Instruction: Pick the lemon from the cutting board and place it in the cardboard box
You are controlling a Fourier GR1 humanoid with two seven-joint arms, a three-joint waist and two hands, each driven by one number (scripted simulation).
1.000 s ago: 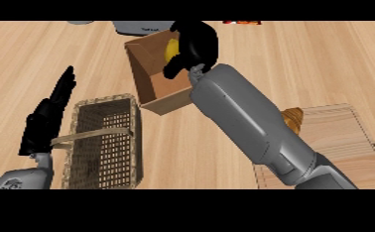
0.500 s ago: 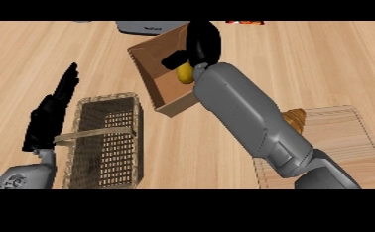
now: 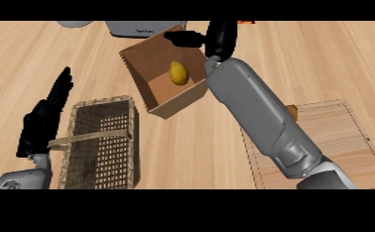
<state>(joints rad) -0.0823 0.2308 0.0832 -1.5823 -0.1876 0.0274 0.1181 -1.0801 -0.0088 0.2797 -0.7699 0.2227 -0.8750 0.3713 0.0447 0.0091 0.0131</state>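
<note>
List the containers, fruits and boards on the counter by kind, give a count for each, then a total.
Cardboard box: 1
Wicker basket: 1
Lemon: 1, lying inside the box
Cutting board: 1
Total: 4

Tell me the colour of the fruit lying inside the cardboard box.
Yellow: the lemon in the cardboard box, head view.

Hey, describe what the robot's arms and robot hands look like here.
Both forearms are smooth grey shells, rounded and blocky; the right forearm shows panel seams near the elbow. Each ends in a black robot hand with slim fingers: left robot hand, right robot hand. No cables visible; dark markings on the left forearm.
</note>
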